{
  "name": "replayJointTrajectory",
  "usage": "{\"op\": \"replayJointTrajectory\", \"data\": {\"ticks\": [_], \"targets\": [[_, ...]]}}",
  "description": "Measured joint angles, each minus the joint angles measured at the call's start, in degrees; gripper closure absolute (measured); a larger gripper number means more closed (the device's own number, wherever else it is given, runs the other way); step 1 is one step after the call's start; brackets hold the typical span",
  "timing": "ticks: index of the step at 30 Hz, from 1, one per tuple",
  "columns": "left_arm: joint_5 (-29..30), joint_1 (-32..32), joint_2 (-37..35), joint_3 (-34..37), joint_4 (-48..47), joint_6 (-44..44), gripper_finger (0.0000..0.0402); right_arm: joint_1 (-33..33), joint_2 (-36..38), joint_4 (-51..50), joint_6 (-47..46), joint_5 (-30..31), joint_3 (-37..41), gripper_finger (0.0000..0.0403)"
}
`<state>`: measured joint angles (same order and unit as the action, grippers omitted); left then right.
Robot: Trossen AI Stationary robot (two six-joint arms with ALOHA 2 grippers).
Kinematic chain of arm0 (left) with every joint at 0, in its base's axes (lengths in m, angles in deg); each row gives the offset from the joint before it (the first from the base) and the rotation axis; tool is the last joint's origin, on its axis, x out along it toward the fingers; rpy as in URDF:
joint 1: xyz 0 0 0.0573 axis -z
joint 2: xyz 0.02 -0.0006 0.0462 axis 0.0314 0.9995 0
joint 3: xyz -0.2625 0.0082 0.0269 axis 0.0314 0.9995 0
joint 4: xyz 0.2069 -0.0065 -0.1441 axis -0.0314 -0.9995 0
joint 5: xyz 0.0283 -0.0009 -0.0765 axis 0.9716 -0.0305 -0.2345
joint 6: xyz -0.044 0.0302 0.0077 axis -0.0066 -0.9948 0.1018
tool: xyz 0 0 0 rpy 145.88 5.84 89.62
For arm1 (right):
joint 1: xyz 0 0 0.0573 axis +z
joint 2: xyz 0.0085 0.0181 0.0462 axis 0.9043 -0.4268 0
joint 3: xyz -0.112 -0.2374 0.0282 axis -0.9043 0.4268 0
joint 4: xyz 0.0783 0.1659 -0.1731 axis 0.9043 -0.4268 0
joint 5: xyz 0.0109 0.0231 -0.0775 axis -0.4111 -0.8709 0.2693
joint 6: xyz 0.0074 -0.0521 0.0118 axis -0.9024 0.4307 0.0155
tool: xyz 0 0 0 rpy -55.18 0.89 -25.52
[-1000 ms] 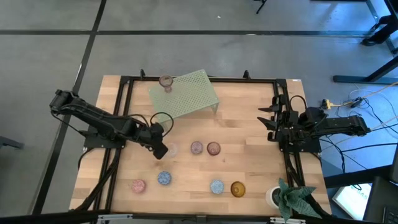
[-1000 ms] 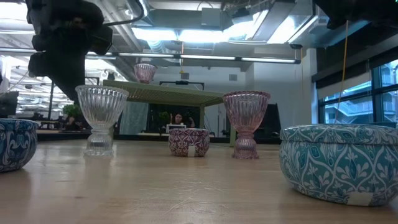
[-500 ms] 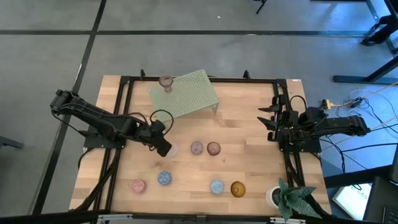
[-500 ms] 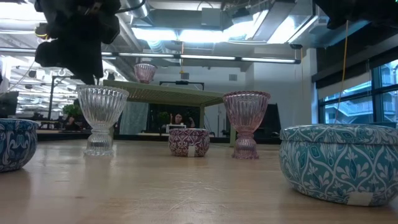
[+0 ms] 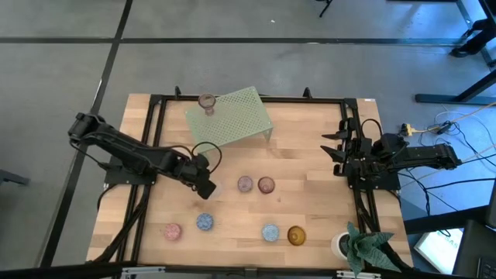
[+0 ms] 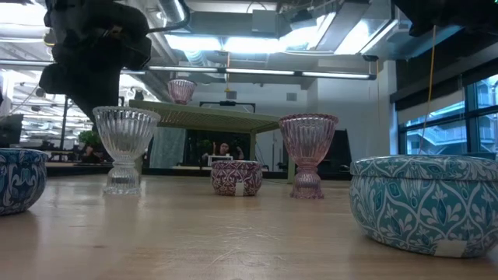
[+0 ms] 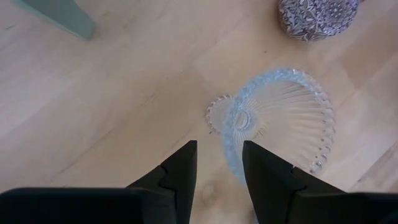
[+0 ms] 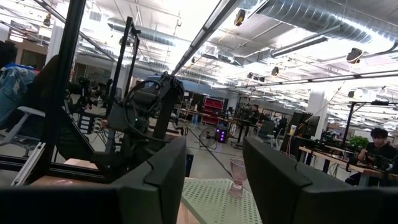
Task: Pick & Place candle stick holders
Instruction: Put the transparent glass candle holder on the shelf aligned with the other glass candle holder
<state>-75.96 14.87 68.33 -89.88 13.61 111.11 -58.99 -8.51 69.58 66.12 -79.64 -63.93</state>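
Your wooden table (image 5: 302, 163) carries the pale green rack (image 5: 232, 116) at its far side, with one pink stemmed holder (image 5: 207, 101) standing on the rack's far left corner. Your right arm waits at the table's right edge, its right gripper (image 8: 214, 165) raised off the wood with the fingers spread apart around empty air. A white pot with a green plant (image 5: 358, 245) sits in the near right corner.

Your left gripper (image 7: 219, 163) hangs just above the clear ribbed stemmed holder (image 7: 277, 124), left of the table's middle. In the left wrist view its two fingers (image 7: 180, 168) are parted with a narrow gap, and part of the clear holder's rim shows between them: the clear holder's bowl sits just beyond and to one side of the fingertips, its rim reaching beside one finger, whether touching you cannot tell.

Right of it stand a mauve patterned holder (image 5: 245, 184) and a pink stemmed one (image 5: 266, 184). Along the near edge lie a pink holder (image 5: 172, 231), two blue ones (image 5: 204, 222) (image 5: 270, 232) and an amber one (image 5: 296, 235).
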Motion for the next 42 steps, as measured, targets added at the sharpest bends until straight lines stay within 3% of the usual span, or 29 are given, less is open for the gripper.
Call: {"op": "replayJointTrajectory", "data": {"ticks": [8,15,17,20,29,35,42], "targets": [[-0.31,-0.18,2.10,0.00,-0.14,0.44,0.0320,0.00,0.00,0.00,0.00,0.00,0.00,0.0238],[-5.09,-1.61,2.08,-0.06,-0.13,-2.03,0.0384,0.00,0.00,-0.04,0.00,0.00,-0.02,0.0238],[-5.81,-1.82,1.95,-0.82,-1.38,-2.12,0.0385,0.01,0.00,-0.04,0.00,0.00,0.00,0.0238],[-5.17,-1.77,1.57,-4.79,-4.36,-3.16,0.0383,0.00,0.00,-0.06,0.02,0.02,0.00,0.0238],[1.23,-1.73,1.60,-22.41,-28.35,-4.23,0.0383,0.00,0.02,-0.07,0.03,0.00,0.00,0.0238],[3.23,-2.87,1.58,-32.50,-37.99,-4.98,0.0383,0.00,0.00,-0.16,-0.03,0.00,0.00,0.0238],[11.00,-8.86,1.53,-37.27,-47.22,-3.61,0.0383,0.00,0.00,-0.35,-0.07,0.00,-0.01,0.0238]]}}
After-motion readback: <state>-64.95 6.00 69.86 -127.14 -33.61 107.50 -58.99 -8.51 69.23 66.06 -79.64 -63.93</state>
